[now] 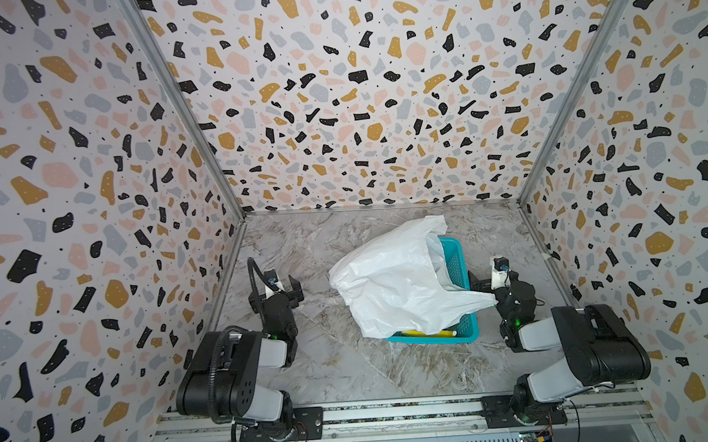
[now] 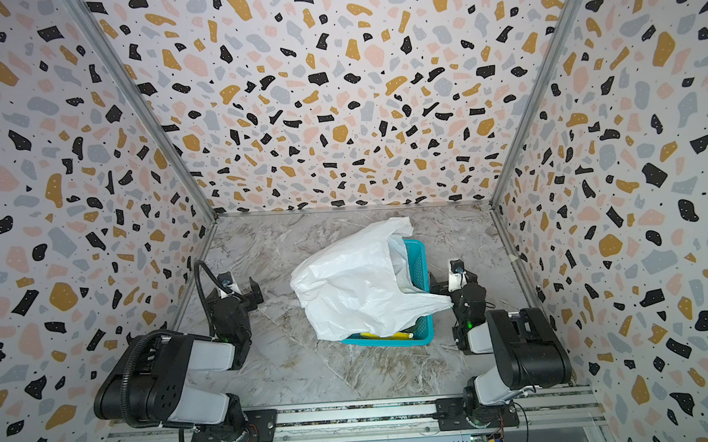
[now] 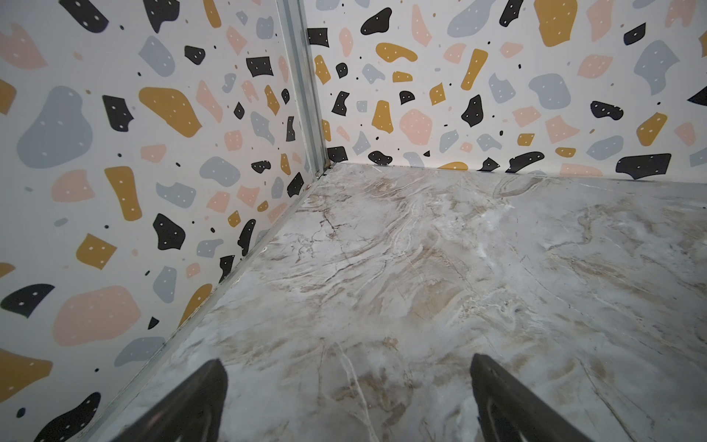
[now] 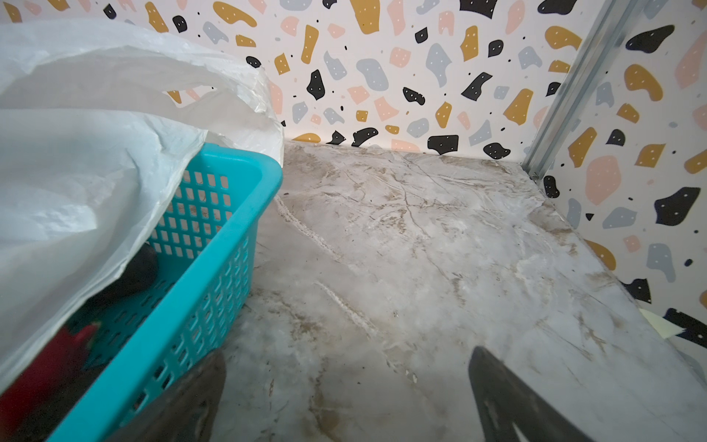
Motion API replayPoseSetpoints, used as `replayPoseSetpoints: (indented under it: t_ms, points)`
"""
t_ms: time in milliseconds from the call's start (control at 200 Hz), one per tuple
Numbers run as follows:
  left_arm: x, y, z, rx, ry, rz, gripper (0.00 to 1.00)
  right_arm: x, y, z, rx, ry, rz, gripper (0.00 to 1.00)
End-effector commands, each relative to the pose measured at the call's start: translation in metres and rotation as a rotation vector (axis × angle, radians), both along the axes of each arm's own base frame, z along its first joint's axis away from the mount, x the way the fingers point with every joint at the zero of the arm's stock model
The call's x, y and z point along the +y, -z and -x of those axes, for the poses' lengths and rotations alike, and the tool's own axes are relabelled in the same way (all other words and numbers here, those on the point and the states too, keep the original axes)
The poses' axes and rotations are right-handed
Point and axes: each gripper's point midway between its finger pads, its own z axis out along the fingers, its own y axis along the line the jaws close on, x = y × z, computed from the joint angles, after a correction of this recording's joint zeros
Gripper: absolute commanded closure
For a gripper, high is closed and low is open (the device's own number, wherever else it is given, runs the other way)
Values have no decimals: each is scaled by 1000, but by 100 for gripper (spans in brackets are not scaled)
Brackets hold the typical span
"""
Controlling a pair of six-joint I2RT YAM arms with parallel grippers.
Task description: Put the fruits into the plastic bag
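Note:
The white plastic bag (image 1: 393, 282) (image 2: 355, 284) lies crumpled over a teal mesh basket (image 1: 456, 262) in both top views. A yellow banana (image 1: 429, 333) (image 2: 387, 335) pokes out at the basket's near end. In the right wrist view a dark green fruit (image 4: 143, 264) and a red dragon fruit (image 4: 42, 371) lie inside the basket (image 4: 229, 245), partly under the bag (image 4: 76, 183). My right gripper (image 1: 486, 271) (image 4: 346, 363) stands open just right of the basket, holding nothing. My left gripper (image 1: 282, 280) (image 3: 348, 367) is open over bare marble, well left of the bag.
The marble tabletop (image 1: 304, 249) is boxed in by terrazzo-patterned walls (image 1: 93, 202) on three sides. One bag handle (image 1: 479, 298) stretches toward the right arm's wrist. A metal rail (image 1: 395, 411) carrying both arm bases runs along the near edge.

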Motion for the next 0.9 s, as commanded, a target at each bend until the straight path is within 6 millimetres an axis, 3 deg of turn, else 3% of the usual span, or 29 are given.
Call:
replayPoseSetpoints:
  t_ms: [0,310,375,451,506,571,681,766,896]
  points:
    - [0,-14,-3,-55,-4,1,0,0,-16,-5,-47,-3,-9,1]
    - [-1,-19,-7,-49,-1,15,1,0,-15,-6,-42,-1,-7,1]
    - [4,-15,-32,113,-48,45,1,0,-16,-5,-48,3,-8,1]
    - [4,-35,-63,180,-54,53,1,-11,-21,-14,0,81,-15,1]
    - [2,-50,-72,164,-56,66,1,-17,-30,-26,87,128,-47,1]
    - [3,-65,-74,129,-88,96,1,-25,-56,-35,97,205,-138,4]
    - [10,-85,-69,77,-202,235,1,-29,-82,-24,93,341,-263,11]
    - [-15,-95,-67,99,-159,323,1,-8,-92,-14,139,308,-301,13]
    - [-108,-111,-52,169,81,354,0,52,-100,6,253,56,-313,13]
